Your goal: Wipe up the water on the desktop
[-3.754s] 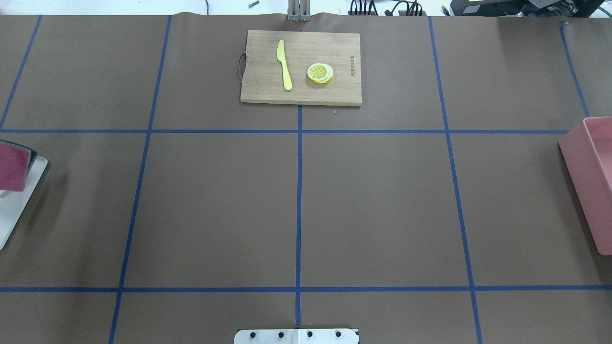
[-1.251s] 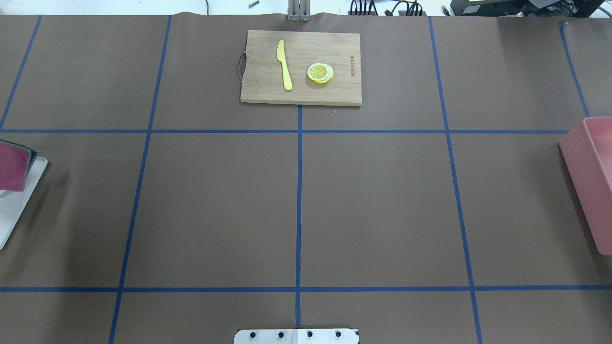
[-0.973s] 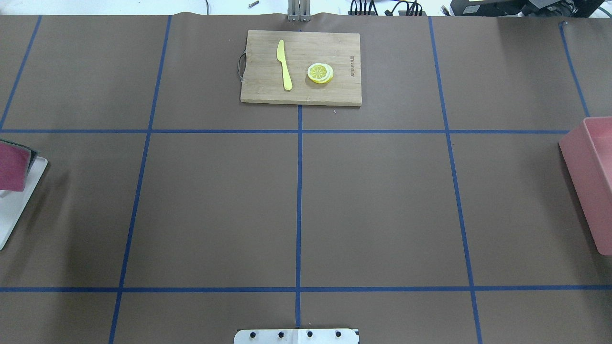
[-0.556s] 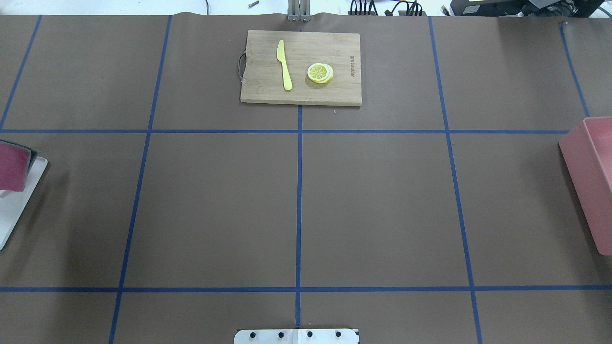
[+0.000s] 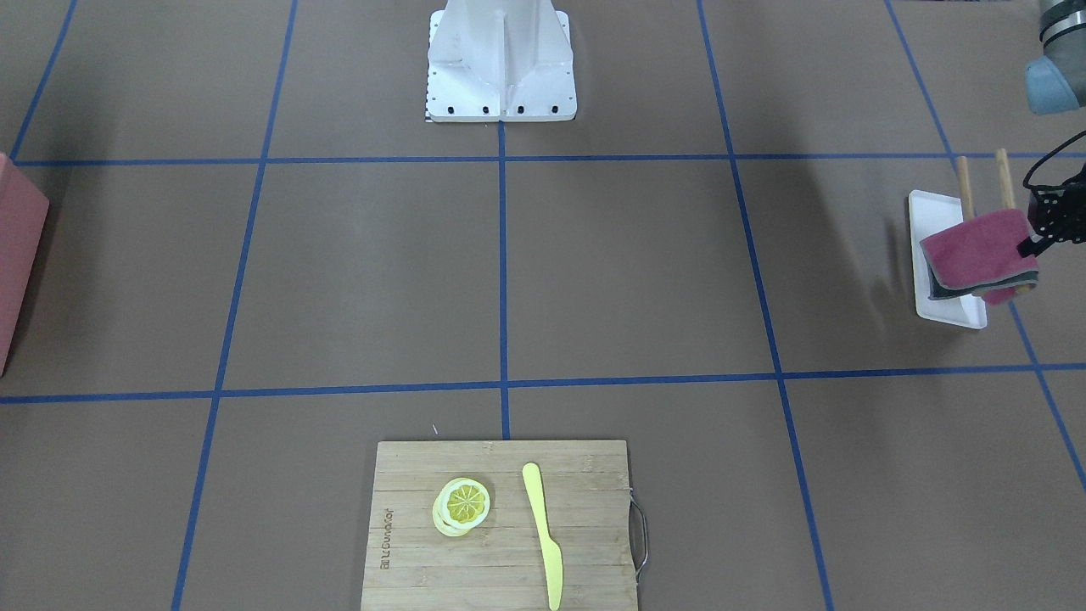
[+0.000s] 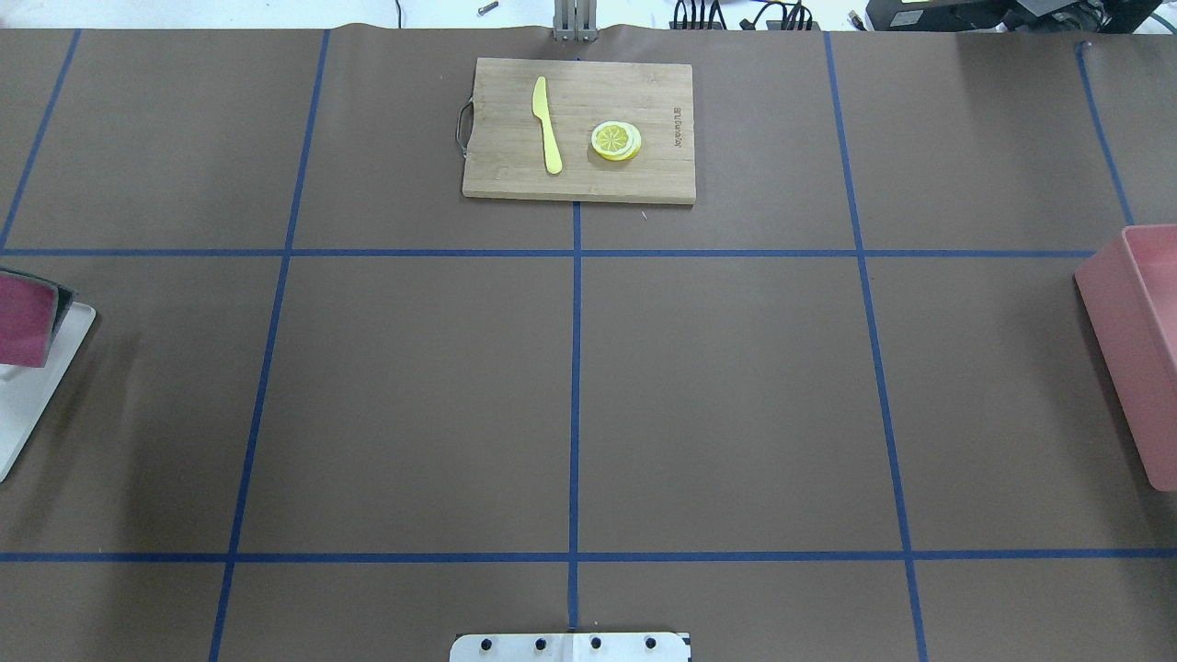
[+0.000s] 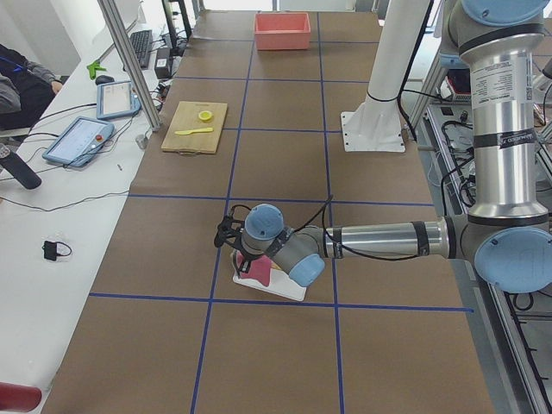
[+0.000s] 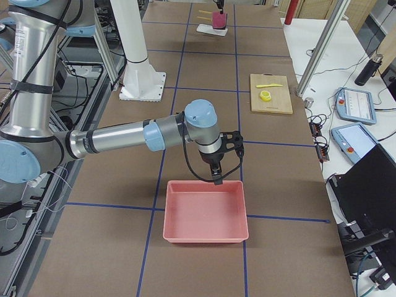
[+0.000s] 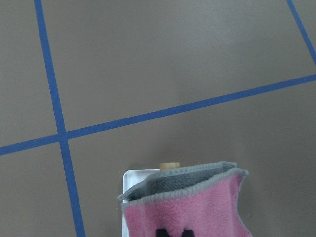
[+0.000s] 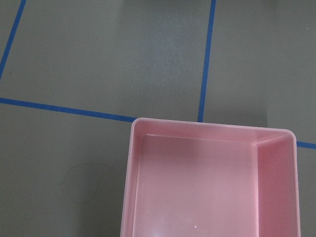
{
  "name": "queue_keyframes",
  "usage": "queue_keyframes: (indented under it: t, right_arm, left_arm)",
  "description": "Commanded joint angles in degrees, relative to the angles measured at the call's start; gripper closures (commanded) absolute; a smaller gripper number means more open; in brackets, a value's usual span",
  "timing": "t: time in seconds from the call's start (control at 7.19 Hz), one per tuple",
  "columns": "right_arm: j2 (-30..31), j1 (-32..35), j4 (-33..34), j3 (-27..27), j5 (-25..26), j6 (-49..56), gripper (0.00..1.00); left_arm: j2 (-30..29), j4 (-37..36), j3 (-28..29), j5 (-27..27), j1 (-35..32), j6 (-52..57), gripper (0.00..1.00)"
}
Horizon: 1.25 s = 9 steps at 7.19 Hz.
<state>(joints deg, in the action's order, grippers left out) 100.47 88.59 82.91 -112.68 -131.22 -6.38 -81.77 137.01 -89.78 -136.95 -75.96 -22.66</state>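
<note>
The brown desktop [image 6: 726, 395] with blue tape lines fills the overhead view; I see no puddle on it. My left gripper [image 5: 1030, 247] at the desktop's left end is shut on a folded pink and grey cloth [image 5: 976, 253]. It holds the cloth just over a white tray [image 5: 948, 307] with two wooden pegs. In the left wrist view the cloth [image 9: 187, 202] fills the bottom, with dark fingertips [image 9: 161, 232] pressed on it. My right gripper [image 8: 216, 178] hangs over the near rim of the pink bin [image 8: 205, 213]; I cannot tell whether it is open or shut.
A bamboo cutting board [image 6: 579, 129] with a yellow knife [image 6: 548, 124] and lemon slices [image 6: 615, 141] lies at the far middle. The pink bin [image 6: 1136, 349] stands at the right end. The robot's white base [image 5: 501, 64] stands at the near middle edge.
The white tray's corner at the left edge has shifted a little to the right. The cloth has barely moved. Nothing else differs.
</note>
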Motion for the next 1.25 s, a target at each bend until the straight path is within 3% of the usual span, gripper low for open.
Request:
queue_keyframes:
  t: [0.0, 0.56, 0.97, 1.11]
  right_arm:
    - [0.0, 0.0, 0.0, 0.0, 0.0, 0.0, 0.0]
    - [-0.7, 0.0, -0.1, -0.2, -1.1, 0.1, 0.0]
    - [-0.7, -0.5, -6.5, -0.4, -4.4, -1.5, 0.0]
    - [-1.2, -3.0, -12.4, -0.1, -5.9, -1.5, 0.0]
  left_arm:
    - [0.1, -0.1, -0.1, -2.2, -0.2, 0.1, 1.0]
    - [-3.1, -1.1, -0.9, -8.2, -8.3, -6.4, 1.0]
    - [-9.3, -0.8, -4.7, -5.4, -8.6, -33.7, 1.0]
    - [-10.2, -0.7, -6.0, -3.8, -7.6, -39.2, 1.0]
